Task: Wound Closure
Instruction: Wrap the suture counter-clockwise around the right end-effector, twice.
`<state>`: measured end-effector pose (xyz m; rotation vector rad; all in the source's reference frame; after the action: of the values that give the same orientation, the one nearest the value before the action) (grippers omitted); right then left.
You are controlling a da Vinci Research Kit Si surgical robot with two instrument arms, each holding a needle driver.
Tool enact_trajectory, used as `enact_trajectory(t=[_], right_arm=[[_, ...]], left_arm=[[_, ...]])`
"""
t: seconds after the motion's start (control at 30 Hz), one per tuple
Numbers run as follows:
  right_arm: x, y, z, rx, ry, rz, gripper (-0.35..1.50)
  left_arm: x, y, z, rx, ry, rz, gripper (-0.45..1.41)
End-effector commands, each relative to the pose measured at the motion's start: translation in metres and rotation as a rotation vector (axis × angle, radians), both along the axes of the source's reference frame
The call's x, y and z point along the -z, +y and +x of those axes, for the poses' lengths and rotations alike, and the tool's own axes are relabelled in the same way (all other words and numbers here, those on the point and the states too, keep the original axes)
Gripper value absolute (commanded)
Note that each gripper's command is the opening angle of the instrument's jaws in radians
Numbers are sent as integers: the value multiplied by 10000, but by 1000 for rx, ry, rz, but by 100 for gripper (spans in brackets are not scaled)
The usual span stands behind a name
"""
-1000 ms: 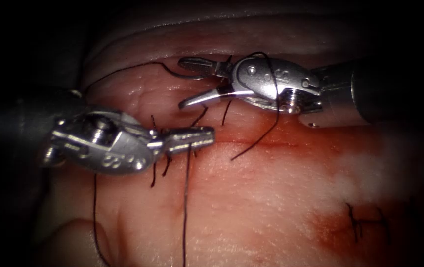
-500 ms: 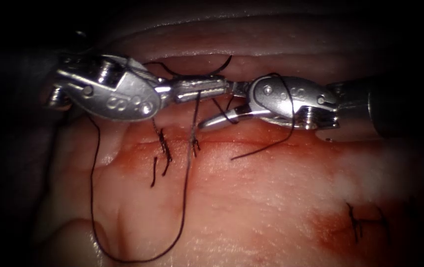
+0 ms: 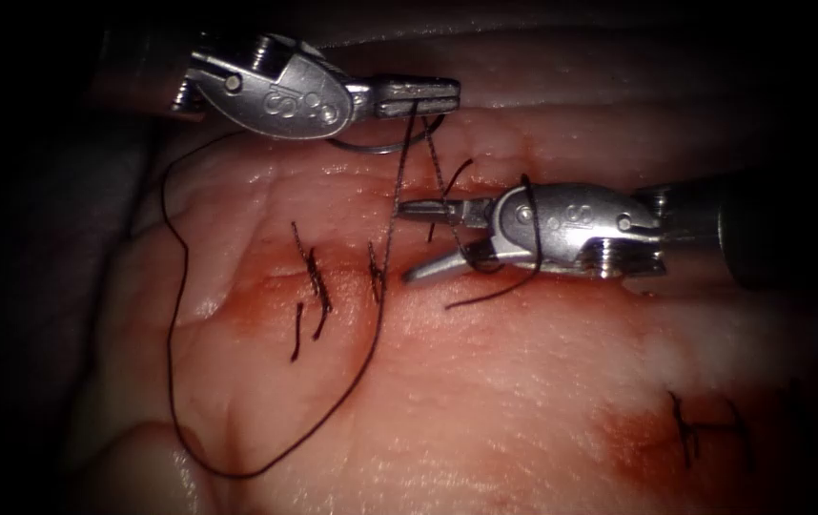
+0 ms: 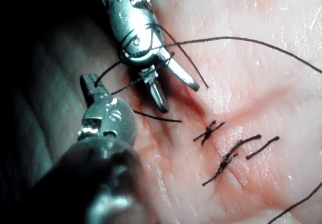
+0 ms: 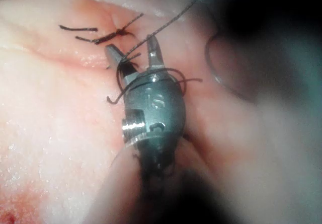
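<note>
Left pincer [image 3: 419, 95] clamps thread [image 3: 371, 334] above the cut, needle [image 3: 380, 146] dangling beneath; right pincer [image 3: 414, 238] gapes, thread-wrapped, holding nothing. Keep tension steady so loops stay put.

Glossy wet tissue [image 3: 485, 401]; shiny metal pincers.

My left end effector [image 3: 419, 95] reaches in from the upper left, jaws clamped together, wrist level. My right end effector [image 3: 419, 240] enters from the right just below it, jaws spread wide apart.
</note>
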<state>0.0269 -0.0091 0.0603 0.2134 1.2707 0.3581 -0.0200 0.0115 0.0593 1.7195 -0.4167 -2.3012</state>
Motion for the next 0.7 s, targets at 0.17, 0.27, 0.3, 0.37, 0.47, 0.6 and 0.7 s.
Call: enact_trajectory(t=[0.17, 0.27, 0.3, 0.37, 0.47, 0.6, 0.7], right_arm=[[-3, -17, 4, 38, 30, -3, 24], [0, -21, 4, 48, 100, 40, 17], [0, -21, 4, 48, 100, 40, 17], [1, -22, 2, 17, 176, 96, 12], [0, -22, -1, 0, 227, 138, 11], [-3, -16, -8, -103, 343, 194, 12], [-6, -10, -12, -171, 423, 232, 14]], left_arm=[[-16, 14, -3, 0, -16, 9, -45], [-31, 16, -1, -1, -22, 15, -45], [-31, 16, -1, -1, -22, 15, -45], [-43, 10, 2, -4, -26, 25, -45], [-50, 6, 5, -5, -25, 27, -45], [-72, -12, 16, -10, -15, 44, -45], [-84, -27, 22, -11, -9, 52, -45]])
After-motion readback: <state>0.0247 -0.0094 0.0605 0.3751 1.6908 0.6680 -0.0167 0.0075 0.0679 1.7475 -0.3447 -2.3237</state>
